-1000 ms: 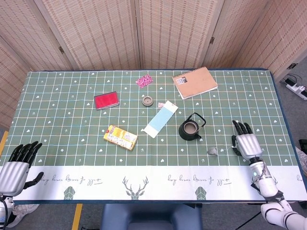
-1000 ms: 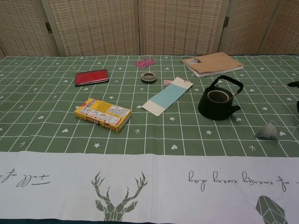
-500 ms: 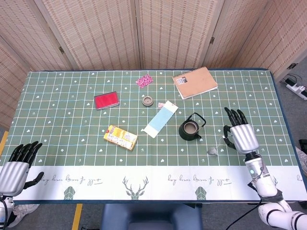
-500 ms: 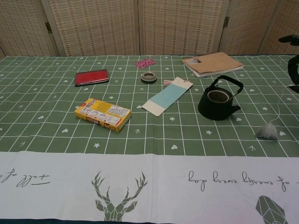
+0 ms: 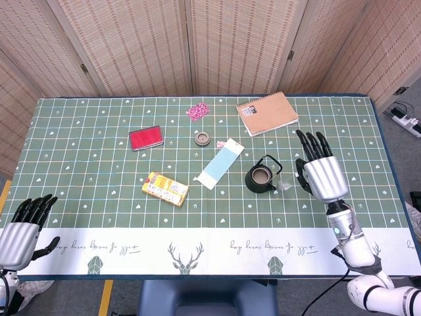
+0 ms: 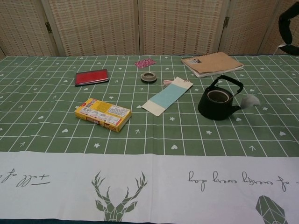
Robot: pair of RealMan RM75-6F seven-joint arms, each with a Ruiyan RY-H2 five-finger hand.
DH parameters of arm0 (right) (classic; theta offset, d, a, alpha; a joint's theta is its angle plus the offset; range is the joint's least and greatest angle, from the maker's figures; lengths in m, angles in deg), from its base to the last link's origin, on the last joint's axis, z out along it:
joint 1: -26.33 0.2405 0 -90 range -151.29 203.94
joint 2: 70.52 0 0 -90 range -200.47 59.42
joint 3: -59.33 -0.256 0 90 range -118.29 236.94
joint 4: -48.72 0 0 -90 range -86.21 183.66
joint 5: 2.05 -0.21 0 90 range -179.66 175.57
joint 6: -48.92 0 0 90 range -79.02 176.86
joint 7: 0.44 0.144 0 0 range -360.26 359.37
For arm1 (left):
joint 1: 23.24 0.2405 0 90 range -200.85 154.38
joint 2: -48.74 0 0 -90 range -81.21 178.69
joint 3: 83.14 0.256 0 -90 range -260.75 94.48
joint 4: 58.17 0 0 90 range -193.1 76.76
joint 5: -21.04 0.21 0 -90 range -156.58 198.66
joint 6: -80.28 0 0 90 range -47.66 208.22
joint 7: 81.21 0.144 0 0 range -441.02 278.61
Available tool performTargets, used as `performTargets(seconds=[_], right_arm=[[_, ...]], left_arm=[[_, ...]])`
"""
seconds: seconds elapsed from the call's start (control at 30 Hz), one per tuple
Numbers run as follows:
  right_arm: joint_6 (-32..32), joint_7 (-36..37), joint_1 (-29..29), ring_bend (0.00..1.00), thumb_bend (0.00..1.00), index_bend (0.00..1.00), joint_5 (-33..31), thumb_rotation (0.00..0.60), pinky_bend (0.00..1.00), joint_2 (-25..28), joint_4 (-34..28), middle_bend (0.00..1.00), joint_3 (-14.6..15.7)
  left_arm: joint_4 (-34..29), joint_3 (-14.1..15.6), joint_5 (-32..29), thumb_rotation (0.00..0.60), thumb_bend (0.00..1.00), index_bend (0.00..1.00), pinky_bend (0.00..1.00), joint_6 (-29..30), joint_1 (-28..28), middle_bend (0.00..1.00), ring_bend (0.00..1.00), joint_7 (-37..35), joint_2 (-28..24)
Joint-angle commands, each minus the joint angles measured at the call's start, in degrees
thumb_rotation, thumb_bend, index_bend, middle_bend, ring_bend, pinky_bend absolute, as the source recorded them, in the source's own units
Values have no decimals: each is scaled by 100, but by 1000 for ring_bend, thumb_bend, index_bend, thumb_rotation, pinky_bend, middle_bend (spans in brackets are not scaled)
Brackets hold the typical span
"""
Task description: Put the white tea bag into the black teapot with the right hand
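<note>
The black teapot [image 5: 261, 175] [image 6: 217, 101] stands lidless on the green cloth, right of centre, with its handle upright. My right hand [image 5: 319, 172] [image 6: 288, 25] is raised just right of the pot, fingers pointing away from me, and pinches the tea bag's thin string. The white tea bag [image 5: 285, 184] [image 6: 250, 100] dangles blurred in the air beside the pot's right side, about level with its rim. My left hand [image 5: 23, 230] rests at the table's near left corner, holding nothing, fingers apart.
A yellow box [image 5: 165, 188], a red case [image 5: 146, 137], a tape roll [image 5: 202, 139] and a blue-and-white paper strip [image 5: 221, 163] lie left of the pot. A spiral notebook [image 5: 266, 112] and a pink packet [image 5: 197, 110] lie further back.
My right hand has risen and moved left toward the teapot, lifting the tea bag off the cloth by its string. The left hand has not moved.
</note>
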Motion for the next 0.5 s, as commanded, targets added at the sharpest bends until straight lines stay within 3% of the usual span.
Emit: performTargets(seconds=[0.03, 0.5], right_arm=[[-61, -204, 134, 0, 397, 653, -180, 600, 0, 76, -194, 0, -144], [-221, -746, 549, 0, 398, 653, -633, 600, 0, -80, -341, 0, -289]], left_arm=[[-1, 0, -2, 600, 267, 0, 67, -4, -1, 14, 57, -3, -2], [1, -12, -36, 600, 267, 0, 68, -19, -1, 14, 58, -62, -28]])
